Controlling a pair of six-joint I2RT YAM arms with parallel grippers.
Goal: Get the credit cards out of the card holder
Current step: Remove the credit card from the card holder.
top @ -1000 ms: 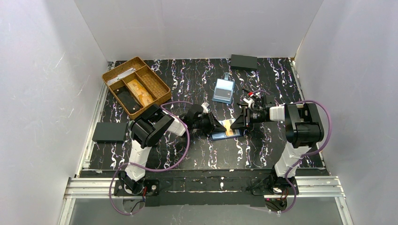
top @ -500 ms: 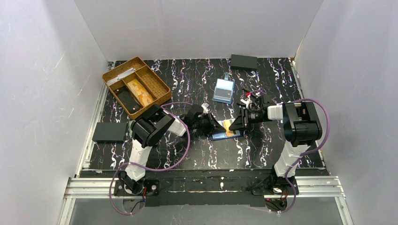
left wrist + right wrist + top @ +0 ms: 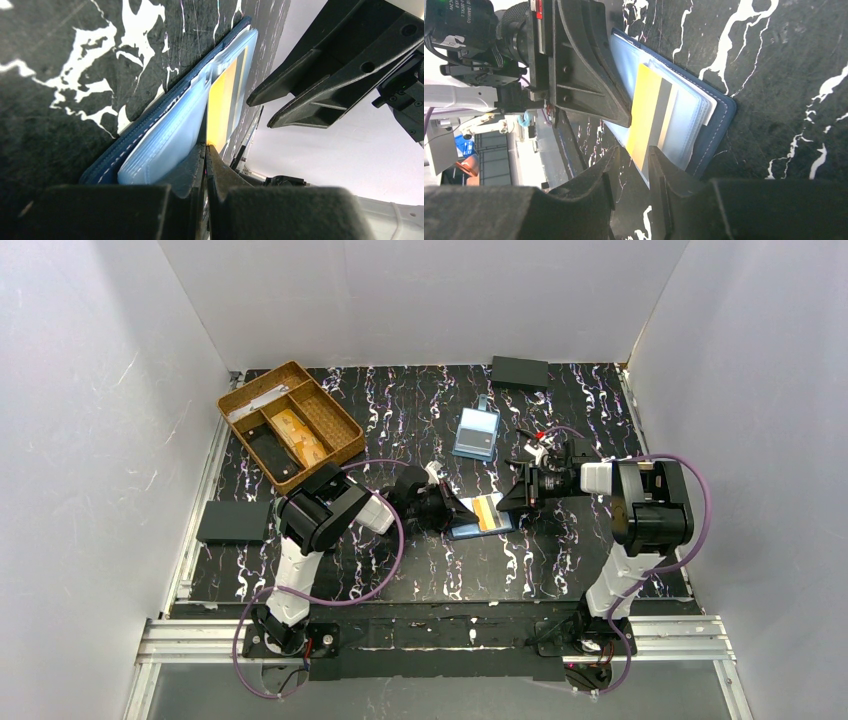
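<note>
The card holder (image 3: 470,531) lies open on the black marbled table between my two grippers; its navy cover (image 3: 716,127) and light blue inner slots (image 3: 167,142) show. A yellow-orange credit card (image 3: 487,510) with a grey stripe sticks partway out of a slot (image 3: 646,112), and also shows in the left wrist view (image 3: 220,105). My left gripper (image 3: 460,510) is shut, its tips (image 3: 206,146) at the card's edge. My right gripper (image 3: 508,502) is open, its fingers either side of the card's free end (image 3: 634,152) without closing on it.
A wooden compartment tray (image 3: 258,381) at the back left holds orange cards and a black item. A light blue clear case (image 3: 476,432) lies behind the holder. Flat black rectangles lie at the back right (image 3: 519,371) and the left edge (image 3: 234,521). White walls enclose the table.
My right gripper has drawn back a little to the right, and more of the yellow-orange card now shows out of the holder. The left gripper has stayed in place.
</note>
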